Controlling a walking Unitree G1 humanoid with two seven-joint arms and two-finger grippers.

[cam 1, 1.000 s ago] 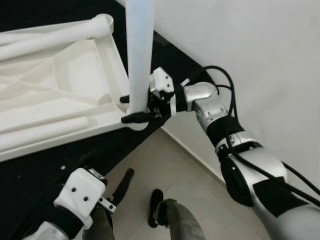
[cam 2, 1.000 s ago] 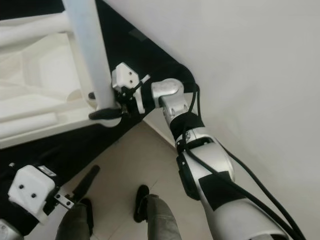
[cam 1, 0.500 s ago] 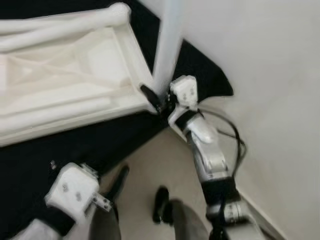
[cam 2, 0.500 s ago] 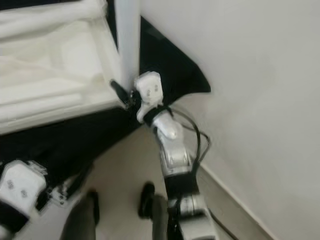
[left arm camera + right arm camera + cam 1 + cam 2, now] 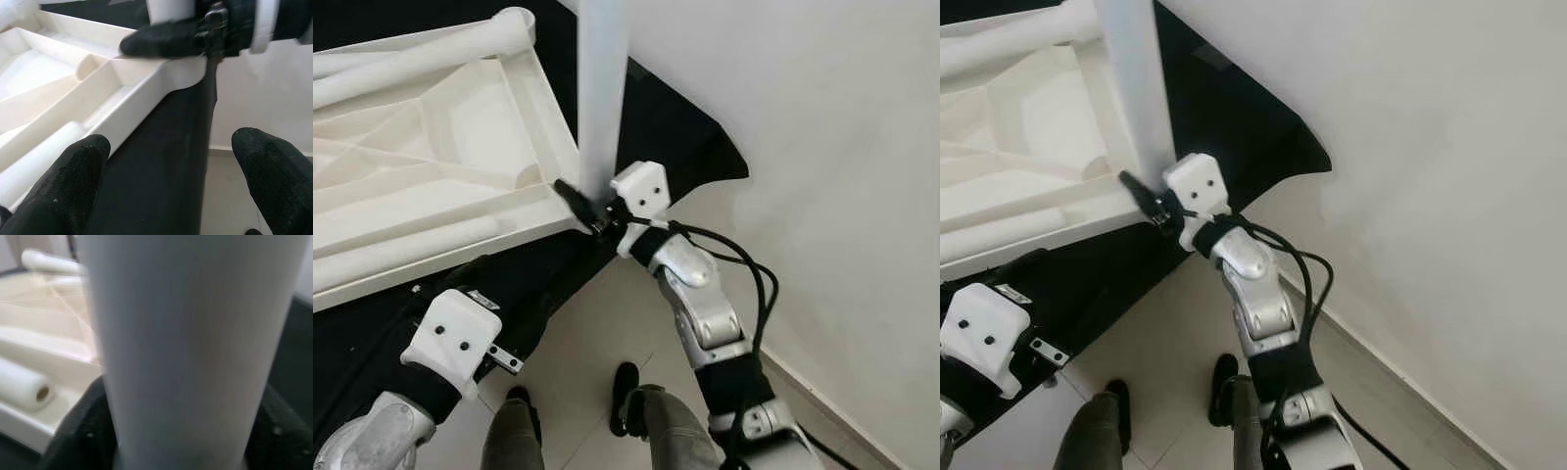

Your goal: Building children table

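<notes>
claws first: the right claw (image 5: 590, 204) is closed around the base of an upright white table leg (image 5: 602, 98), one black finger (image 5: 574, 194) wrapped across its near side, right where the leg meets the corner of the upturned white tabletop (image 5: 431, 186). in the right wrist view the leg (image 5: 195, 347) stands close between the two dark fingers (image 5: 73, 431), pressed on both sides. the tabletop lies underside up on a black cloth (image 5: 685, 137), its ribs and rim showing. another leg (image 5: 431, 57) lies along its far edge and a loose one (image 5: 401, 250) rests inside it near the front rim. the left claw (image 5: 171, 186) hangs low beside the cloth's edge, fingers spread wide with nothing between them; its white wrist block (image 5: 455, 338) sits over the dark cloth. tiled floor (image 5: 597, 343) shows below, next to a white wall (image 5: 822, 166), and a person's feet (image 5: 625, 387) stand on the tiles.
</notes>
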